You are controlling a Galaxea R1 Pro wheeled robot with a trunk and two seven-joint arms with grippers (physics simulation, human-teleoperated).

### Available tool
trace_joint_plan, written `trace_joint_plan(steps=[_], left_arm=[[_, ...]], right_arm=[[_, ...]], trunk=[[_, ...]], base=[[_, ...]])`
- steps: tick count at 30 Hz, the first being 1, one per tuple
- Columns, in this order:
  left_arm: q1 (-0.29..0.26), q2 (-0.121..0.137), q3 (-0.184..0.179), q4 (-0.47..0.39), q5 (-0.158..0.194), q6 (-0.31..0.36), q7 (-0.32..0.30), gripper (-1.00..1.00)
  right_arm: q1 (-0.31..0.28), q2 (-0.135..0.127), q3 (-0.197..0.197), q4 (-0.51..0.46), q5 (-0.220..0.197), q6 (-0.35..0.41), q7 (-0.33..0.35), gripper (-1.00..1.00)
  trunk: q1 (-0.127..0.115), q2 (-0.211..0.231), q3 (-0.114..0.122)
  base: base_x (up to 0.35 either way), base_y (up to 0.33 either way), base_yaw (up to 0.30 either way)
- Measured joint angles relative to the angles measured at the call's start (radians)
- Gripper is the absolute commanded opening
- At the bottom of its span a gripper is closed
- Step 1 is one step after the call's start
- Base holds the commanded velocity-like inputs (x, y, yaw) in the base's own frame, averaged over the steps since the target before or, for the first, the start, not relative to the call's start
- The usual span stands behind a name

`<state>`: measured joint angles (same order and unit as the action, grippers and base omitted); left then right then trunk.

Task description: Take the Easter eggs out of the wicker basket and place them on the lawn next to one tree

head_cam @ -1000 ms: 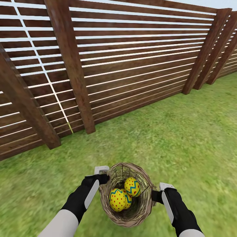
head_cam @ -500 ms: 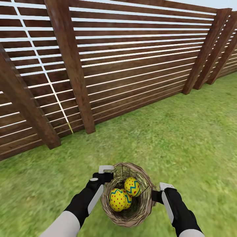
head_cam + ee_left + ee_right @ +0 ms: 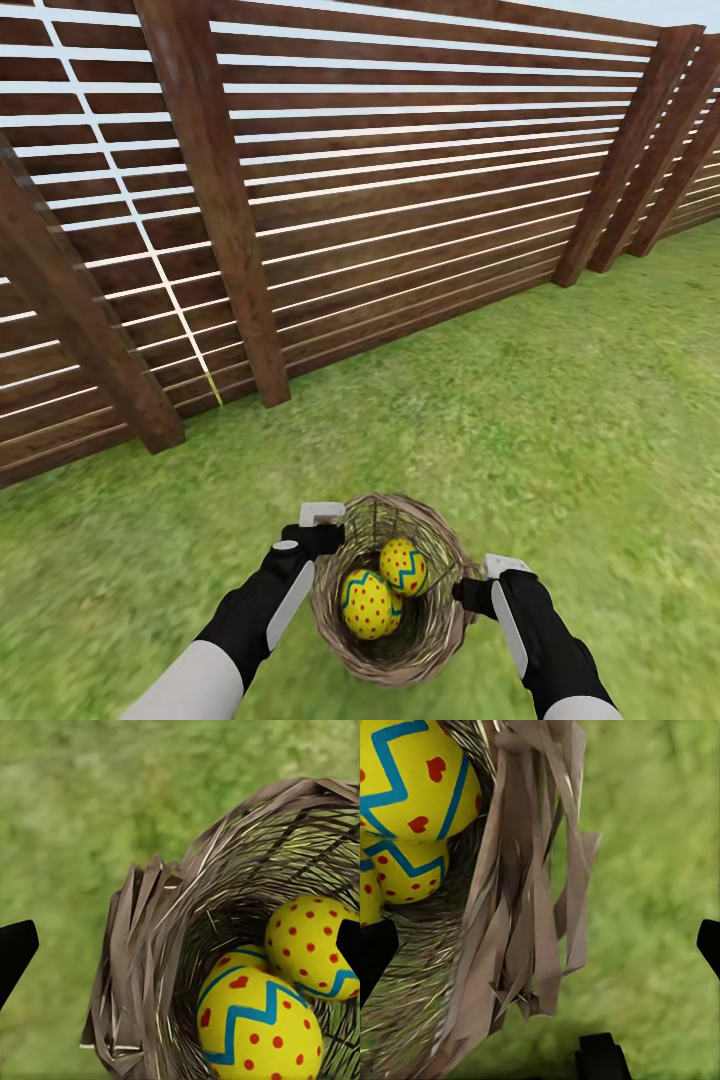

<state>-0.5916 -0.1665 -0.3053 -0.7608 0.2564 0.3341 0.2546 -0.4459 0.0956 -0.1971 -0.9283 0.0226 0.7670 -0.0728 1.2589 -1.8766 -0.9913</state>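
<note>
On the lawn (image 3: 560, 420), seen from the head camera, a round wicker basket (image 3: 440, 640) sits close in front of the robot, with a tall slatted wooden fence (image 3: 400, 200) running behind it. Inside the basket two yellow eggs show clearly — a red-dotted egg (image 3: 368, 604) nearer the robot and a blue-zigzag egg (image 3: 403, 567) just behind it, the two touching. The left gripper (image 3: 322, 524) hovers at the basket's left rim, and the right gripper (image 3: 482, 583) is at the right rim, its dark tip against the weave. From this view I cannot tell how far either pair of fingers is parted.

In the left wrist view, the basket wall (image 3: 150, 967) curves through the middle, with grass around it. Three eggs lie together inside: a zigzag egg with a heart (image 3: 259, 1024) nearest the camera, a dotted egg (image 3: 315, 945) touching it, and a sliver of a third egg (image 3: 241, 957) wedged between them. The two dark fingers (image 3: 13, 952) sit at opposite edges of the picture, spread wide and grasping nothing, with the basket wall between them.

In the right wrist view, the braided rim (image 3: 525, 907) hangs in loose strips between the fingers (image 3: 375, 952), which are likewise spread wide — released, clamping nothing. A heart-marked egg (image 3: 412, 784) rests against the inner wall, with parts of two other eggs (image 3: 409, 870) beside it.
</note>
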Motion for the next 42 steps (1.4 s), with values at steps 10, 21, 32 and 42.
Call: trace_joint_plan(steps=[10,21,32,42], left_arm=[[0.000,0.001,0.001,0.000,-0.001,0.000,0.002,1.00],[0.000,0.003,0.005,0.050,-0.002,-0.001,0.001,1.00],[0.000,0.003,0.007,0.130,-0.003,-0.039,0.002,1.00],[0.000,0.006,0.009,0.129,-0.003,-0.046,0.002,1.00]], right_arm=[[0.000,0.000,0.000,0.000,0.000,0.000,0.000,1.00],[0.000,0.000,0.000,-0.001,0.000,0.000,0.000,1.00],[0.000,0.000,0.000,-0.002,0.000,0.000,0.000,1.00],[0.000,0.000,0.000,-0.002,0.000,0.000,0.000,1.00]], trunk=[[0.012,-0.021,-0.009],[0.019,-0.035,-0.016],[0.019,-0.035,-0.016],[0.019,-0.035,-0.016]], base=[[0.000,0.000,0.000],[0.000,0.000,0.000],[0.000,0.000,0.000],[0.000,0.000,0.000]])
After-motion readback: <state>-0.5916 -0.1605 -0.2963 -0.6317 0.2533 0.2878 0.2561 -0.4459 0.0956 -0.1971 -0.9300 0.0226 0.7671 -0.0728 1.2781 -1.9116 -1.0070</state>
